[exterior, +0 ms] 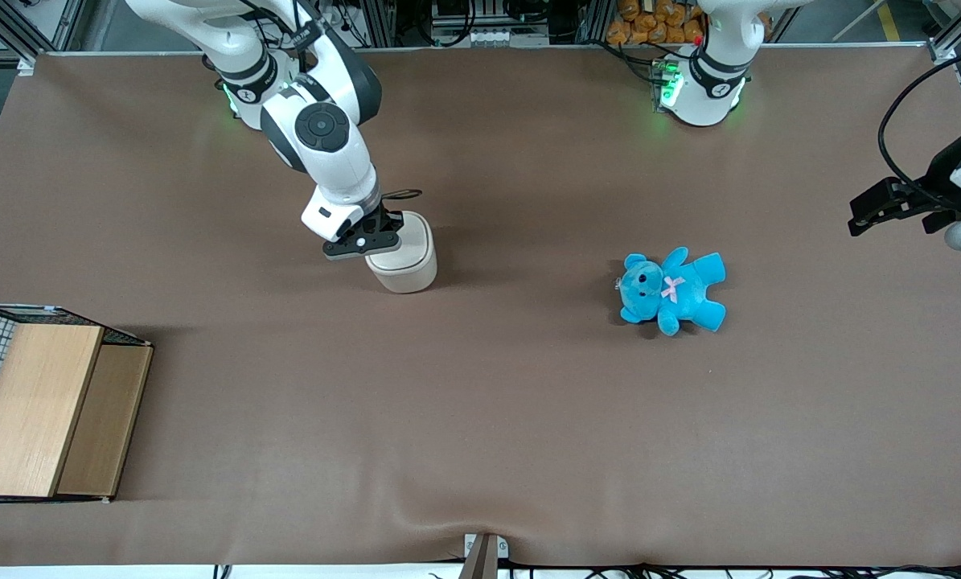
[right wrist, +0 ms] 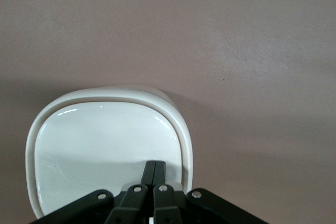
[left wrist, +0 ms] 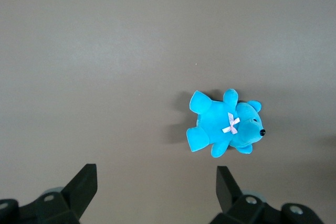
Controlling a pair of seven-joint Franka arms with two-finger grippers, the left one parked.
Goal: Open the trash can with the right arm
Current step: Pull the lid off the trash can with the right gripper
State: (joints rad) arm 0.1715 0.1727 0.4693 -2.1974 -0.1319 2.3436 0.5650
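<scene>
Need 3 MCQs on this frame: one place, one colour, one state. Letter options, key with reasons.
1. Where is the right arm's black two-finger end effector?
A. over the wooden box
B. on the lid of the small cream-white plastic trash can
C. beside the teddy

2. What colour is the plush teddy bear?
A. blue
B. red
C. green

3. What state is the trash can's lid in?
A. removed
B. fully raised
C. down, shut

Key:
1. B, the right wrist view shows the fingers shut together at the lid's edge.
2. A, it is bright blue with a pale pink bow.
3. C, the lid lies flat inside the rim and no inside shows.
</scene>
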